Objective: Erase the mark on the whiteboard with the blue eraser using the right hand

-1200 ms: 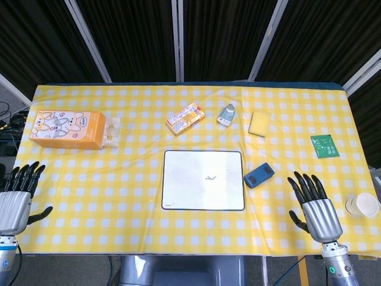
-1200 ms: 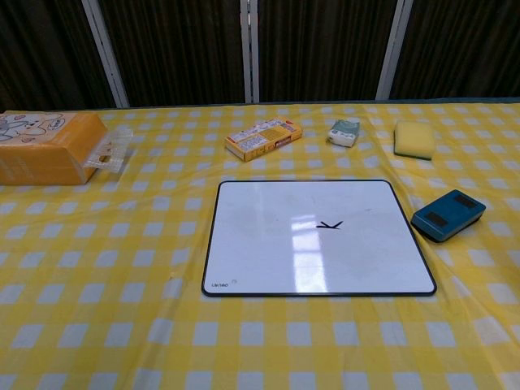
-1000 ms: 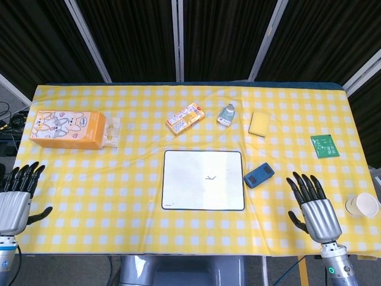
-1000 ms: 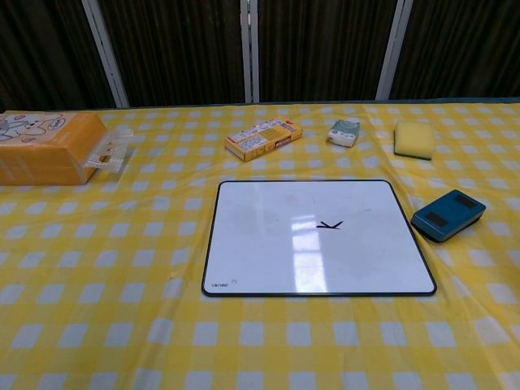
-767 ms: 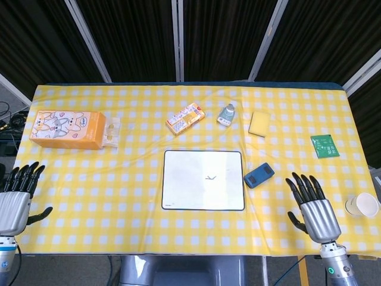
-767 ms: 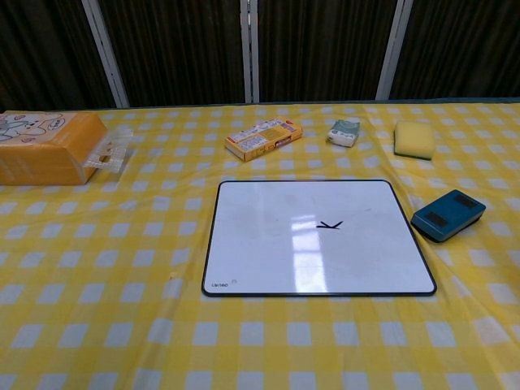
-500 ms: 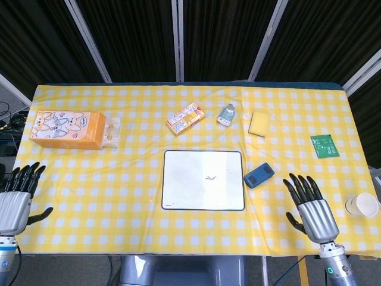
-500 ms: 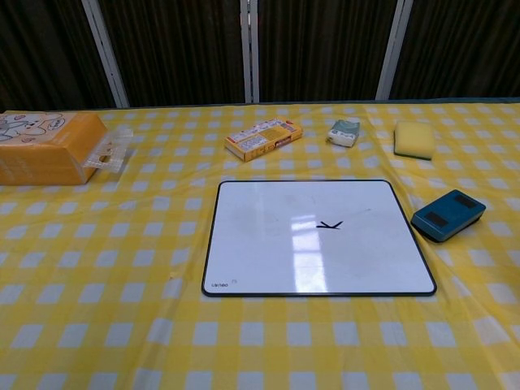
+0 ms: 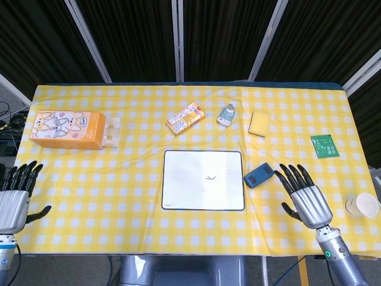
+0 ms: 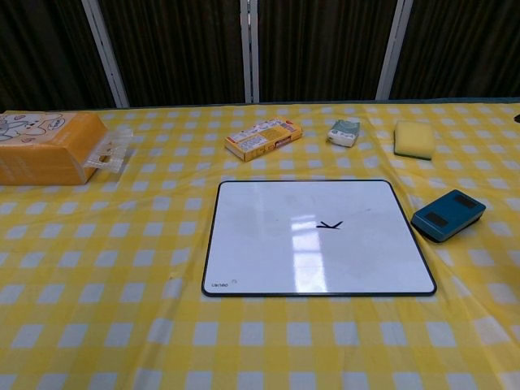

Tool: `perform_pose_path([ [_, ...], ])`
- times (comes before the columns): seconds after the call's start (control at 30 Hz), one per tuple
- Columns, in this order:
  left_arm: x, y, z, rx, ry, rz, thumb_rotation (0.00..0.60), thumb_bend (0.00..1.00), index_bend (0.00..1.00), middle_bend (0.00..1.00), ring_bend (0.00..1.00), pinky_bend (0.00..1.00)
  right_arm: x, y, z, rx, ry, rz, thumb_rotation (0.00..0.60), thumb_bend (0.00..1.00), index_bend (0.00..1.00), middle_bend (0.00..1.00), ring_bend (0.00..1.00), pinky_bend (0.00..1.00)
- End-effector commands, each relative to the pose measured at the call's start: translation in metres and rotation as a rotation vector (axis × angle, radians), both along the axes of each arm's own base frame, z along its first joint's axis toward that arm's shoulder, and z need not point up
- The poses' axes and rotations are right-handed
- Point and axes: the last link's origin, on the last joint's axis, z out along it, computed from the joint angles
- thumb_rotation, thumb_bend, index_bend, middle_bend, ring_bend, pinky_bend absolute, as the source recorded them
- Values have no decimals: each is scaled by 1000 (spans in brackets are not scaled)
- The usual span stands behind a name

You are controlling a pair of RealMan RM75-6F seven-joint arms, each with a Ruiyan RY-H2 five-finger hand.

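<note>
The whiteboard (image 9: 203,180) (image 10: 317,236) lies flat at the table's middle, with a small black mark (image 9: 210,177) (image 10: 328,224) right of its centre. The blue eraser (image 9: 258,175) (image 10: 448,214) lies on the cloth just right of the board. My right hand (image 9: 305,198) hovers open, fingers spread, a short way right of the eraser and not touching it. My left hand (image 9: 14,199) is open at the near left edge, far from the board. Only a fingertip of my right hand shows in the chest view, at its right edge.
At the back lie a small snack box (image 9: 185,118), a little bottle (image 9: 227,114) and a yellow sponge (image 9: 259,124). An orange tissue box (image 9: 67,128) sits at far left, a green packet (image 9: 324,145) and a paper cup (image 9: 362,204) at right.
My right hand has moved forward and left, toward the blue eraser. The left hand, the board and the eraser have stayed put.
</note>
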Motion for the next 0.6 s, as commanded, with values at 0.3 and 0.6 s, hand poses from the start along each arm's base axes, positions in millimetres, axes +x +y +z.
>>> perform_pose_path([
  [0.3,0,0,-1,10,15,2,600,5,0,0,0,0,7,-59,-6,131,175,26,600,204,212,19,0,0],
  [0.6,-3,2,-2,12,16,13,600,5,0,0,0,0,22,-79,-29,174,199,9,600,218,255,32,0,7],
])
